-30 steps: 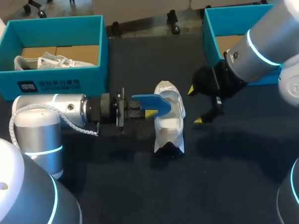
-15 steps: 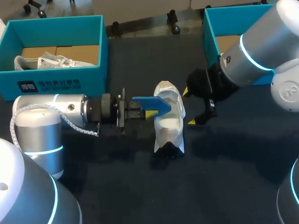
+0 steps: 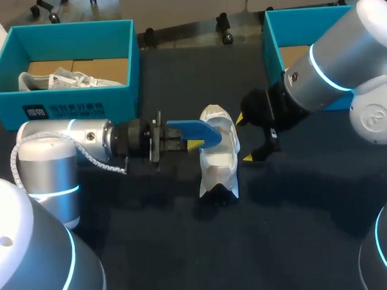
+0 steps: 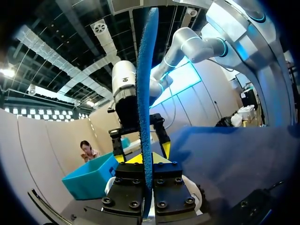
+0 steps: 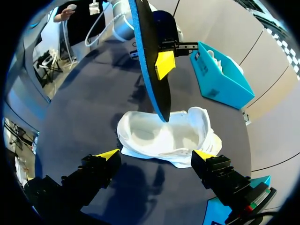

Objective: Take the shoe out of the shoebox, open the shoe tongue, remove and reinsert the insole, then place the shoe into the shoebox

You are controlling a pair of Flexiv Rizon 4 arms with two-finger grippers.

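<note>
The left fingers (image 3: 195, 145) pinch one end of the blue insole (image 3: 194, 128), whose free tip hangs at the mouth of the shoe (image 3: 219, 163) standing on the surface (image 3: 299, 217). The right fingers (image 3: 250, 156) are spread wide and empty, just beside the shoe. Unbraced, the shoe could tip or slide if the insole snags its collar.

White shoe (image 3: 218, 160); blue insole (image 3: 194, 127); teal shoebox (image 3: 122, 100)

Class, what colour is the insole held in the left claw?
Blue; the insole shows best in the head view.
</note>
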